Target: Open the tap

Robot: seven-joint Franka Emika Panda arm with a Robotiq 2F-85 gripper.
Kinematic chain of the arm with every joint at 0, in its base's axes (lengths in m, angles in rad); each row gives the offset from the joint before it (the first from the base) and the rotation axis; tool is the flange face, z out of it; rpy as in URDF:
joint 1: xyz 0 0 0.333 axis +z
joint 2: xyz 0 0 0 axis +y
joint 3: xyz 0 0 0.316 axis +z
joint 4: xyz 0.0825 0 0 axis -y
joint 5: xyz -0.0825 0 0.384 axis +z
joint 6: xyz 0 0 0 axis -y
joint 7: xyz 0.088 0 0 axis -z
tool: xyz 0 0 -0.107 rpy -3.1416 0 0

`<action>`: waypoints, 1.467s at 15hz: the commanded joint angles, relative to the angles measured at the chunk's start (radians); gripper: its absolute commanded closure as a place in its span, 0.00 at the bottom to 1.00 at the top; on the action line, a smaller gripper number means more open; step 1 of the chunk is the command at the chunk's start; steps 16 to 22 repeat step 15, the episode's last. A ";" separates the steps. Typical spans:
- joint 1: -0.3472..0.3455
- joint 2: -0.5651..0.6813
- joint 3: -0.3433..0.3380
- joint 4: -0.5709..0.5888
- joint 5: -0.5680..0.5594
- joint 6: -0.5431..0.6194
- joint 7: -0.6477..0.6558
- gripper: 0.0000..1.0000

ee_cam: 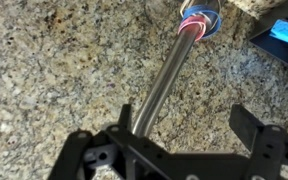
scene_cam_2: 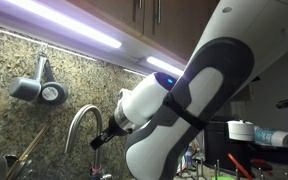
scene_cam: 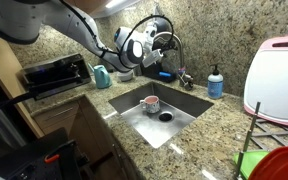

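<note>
Chrome gooseneck tap (scene_cam: 180, 60) stands behind the steel sink (scene_cam: 187, 106) on the granite counter (scene_cam: 224, 125). Black gripper (ee_cam: 159, 140), fingers (ee_cam: 251, 128) spread, frames its spout; best to lower toward the base and nudge the lever gently.

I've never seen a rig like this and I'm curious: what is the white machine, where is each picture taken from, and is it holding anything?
The white machine is a robot arm ending in a two-fingered hand. Two pictures come from cameras outside the robot, looking at a kitchen corner; the third comes from a camera on its wrist, looking past the dark fingers. On the granite counter are a steel sink with a cup in it, a chrome tap and a blue soap bottle. The hand is open and holds nothing; the tap's spout runs close beside one finger.
</note>
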 commanded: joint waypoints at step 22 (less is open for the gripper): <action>-0.045 0.039 -0.029 -0.031 0.130 -0.001 0.159 0.00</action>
